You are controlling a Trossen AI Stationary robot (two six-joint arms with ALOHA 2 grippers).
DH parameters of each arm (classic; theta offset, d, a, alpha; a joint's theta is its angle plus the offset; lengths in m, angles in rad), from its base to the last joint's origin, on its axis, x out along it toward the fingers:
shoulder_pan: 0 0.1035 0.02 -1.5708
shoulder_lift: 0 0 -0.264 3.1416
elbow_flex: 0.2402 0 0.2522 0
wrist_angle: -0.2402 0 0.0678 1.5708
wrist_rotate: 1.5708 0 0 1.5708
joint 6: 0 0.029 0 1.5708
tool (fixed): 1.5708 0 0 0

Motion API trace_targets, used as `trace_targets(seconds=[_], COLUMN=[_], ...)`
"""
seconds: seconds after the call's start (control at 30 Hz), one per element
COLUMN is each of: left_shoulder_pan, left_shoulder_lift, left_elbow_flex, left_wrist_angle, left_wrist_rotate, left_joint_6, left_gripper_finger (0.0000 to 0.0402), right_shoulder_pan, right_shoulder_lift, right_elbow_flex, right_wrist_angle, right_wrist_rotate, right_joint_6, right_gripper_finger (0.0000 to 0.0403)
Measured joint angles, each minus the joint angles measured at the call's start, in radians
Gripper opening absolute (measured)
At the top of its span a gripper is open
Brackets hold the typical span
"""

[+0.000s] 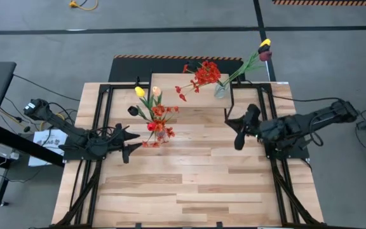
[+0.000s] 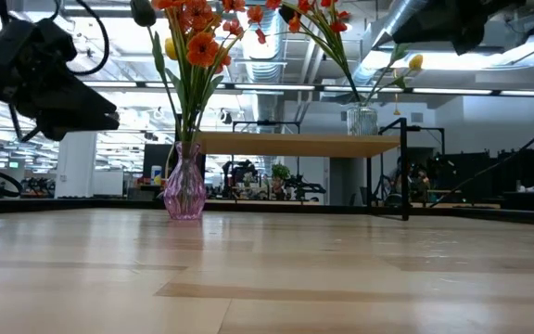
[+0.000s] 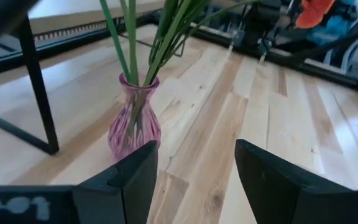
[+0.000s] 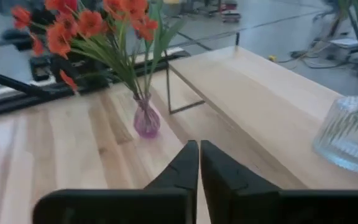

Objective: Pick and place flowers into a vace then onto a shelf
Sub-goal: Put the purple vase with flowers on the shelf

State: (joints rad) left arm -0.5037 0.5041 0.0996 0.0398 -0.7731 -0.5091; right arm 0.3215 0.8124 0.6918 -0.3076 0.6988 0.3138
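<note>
1. Right gripper [image 1: 232,129]: I read it clenched and empty, fingers pressed together, right of center in the high view, above the table [image 1: 189,184] just below the shelf's right end.

2. Left gripper [image 1: 135,142]: I see it released, jaws apart with nothing between them, left of center, just beside the pink vase [image 3: 134,124].

3. Pink vase: upright on the table, near the shelf's left leg. It holds orange-red sprays [image 2: 197,37] and tulips [image 1: 140,92] with yellow, cream and dark heads.

4. Shelf [image 1: 189,89]: light wood top on black legs, top center of the high view.

5. Clear glass vase [image 4: 352,134]: standing on the shelf's right end, holding orange-red sprays [image 1: 203,75] plus tulips, yellow, black and maroon [image 1: 264,49], leaning toward the upper right.
</note>
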Motion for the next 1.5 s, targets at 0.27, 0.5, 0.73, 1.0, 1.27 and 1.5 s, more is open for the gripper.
trace_targets(seconds=[0.27,0.5,0.73,1.0,1.27,1.5], left_shoulder_pan=[0.003,0.060,0.139,0.214,0.256,0.318], left_shoulder_lift=[0.001,0.037,0.169,0.352,0.448,0.465], left_elbow_flex=[-0.088,-0.088,-0.083,-0.077,-0.075,-0.075], left_wrist_angle=[0.158,0.249,0.362,0.456,0.559,0.633], left_wrist_rotate=[-0.052,-0.050,-0.016,0.008,0.086,0.184], left_joint_6=[0.022,0.157,0.294,0.303,0.280,0.308], left_gripper_finger=[0.0204,0.0204,0.0204,0.0204,0.0204,0.0204], right_shoulder_pan=[0.195,0.399,0.481,0.497,0.497,0.497], right_shoulder_lift=[0.121,0.261,0.377,0.397,0.397,0.397], right_elbow_flex=[0.000,0.000,0.000,0.000,0.000,0.000], right_wrist_angle=[-0.002,-0.010,-0.015,-0.014,-0.004,-0.002], right_wrist_rotate=[0.284,0.583,0.677,0.691,0.687,0.686], right_joint_6=[0.094,0.218,0.288,0.289,0.289,0.289], right_gripper_finger=[0.0059,0.0049,0.0020,0.0018,0.0043,0.0052])
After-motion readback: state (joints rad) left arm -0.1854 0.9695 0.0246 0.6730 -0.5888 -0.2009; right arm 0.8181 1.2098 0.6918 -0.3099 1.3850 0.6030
